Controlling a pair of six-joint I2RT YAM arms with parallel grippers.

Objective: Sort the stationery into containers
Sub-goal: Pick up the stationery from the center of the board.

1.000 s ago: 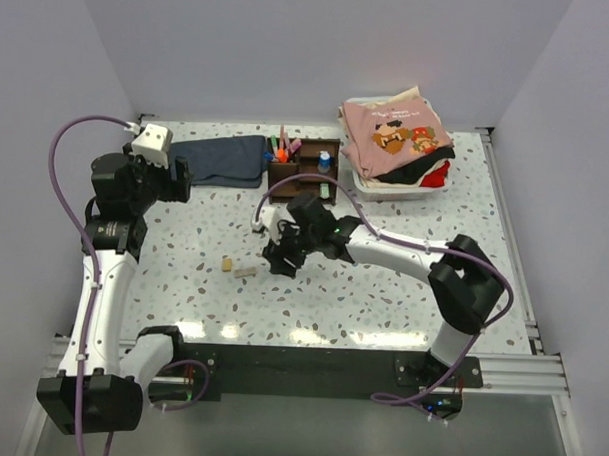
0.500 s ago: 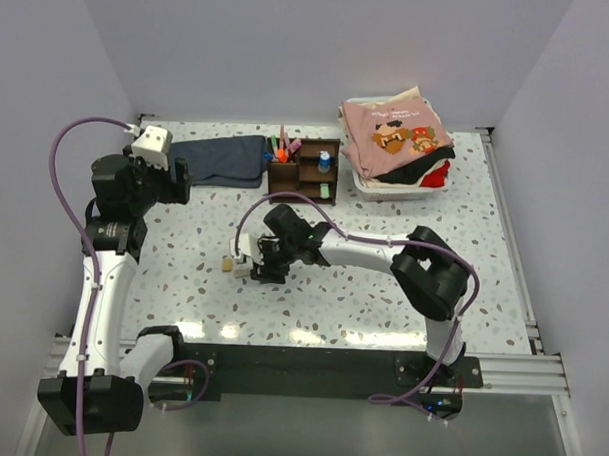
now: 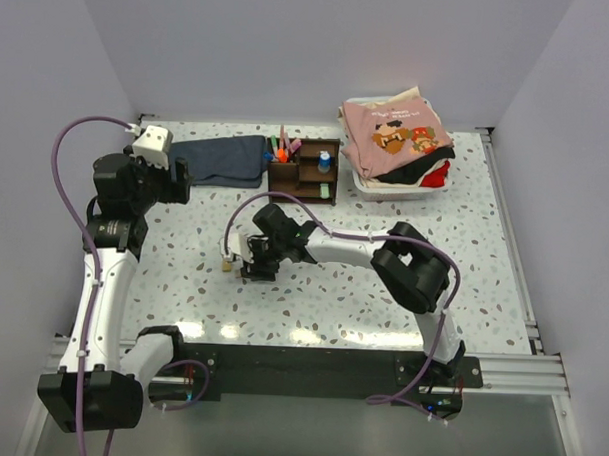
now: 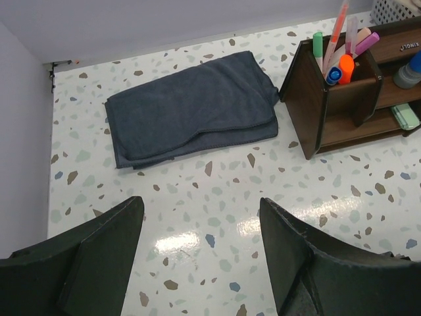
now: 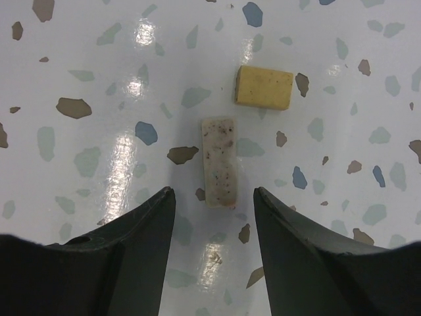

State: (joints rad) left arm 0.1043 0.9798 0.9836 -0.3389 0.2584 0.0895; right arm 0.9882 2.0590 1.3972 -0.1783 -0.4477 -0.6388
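Note:
The dark brown wooden organiser (image 3: 304,170) stands at the table's back; it also shows in the left wrist view (image 4: 329,99), holding several coloured pens (image 4: 342,49), a blue-capped bottle (image 4: 409,69) and a pale green eraser (image 4: 406,116). A tan eraser (image 5: 264,87) and a pale speckled eraser (image 5: 219,161) lie on the table; the tan one also shows in the top view (image 3: 227,265). My right gripper (image 5: 214,197) is open, low over the table, its fingertips flanking the near end of the speckled eraser. My left gripper (image 4: 201,217) is open and empty, held high at the left.
A dark blue folded cloth (image 4: 191,108) lies left of the organiser. A white bin with pink clothes (image 3: 396,141) stands at the back right. The right arm stretches across the table's middle.
My right gripper has moved left across the table, from near the middle to above the two erasers. The left arm has not moved.

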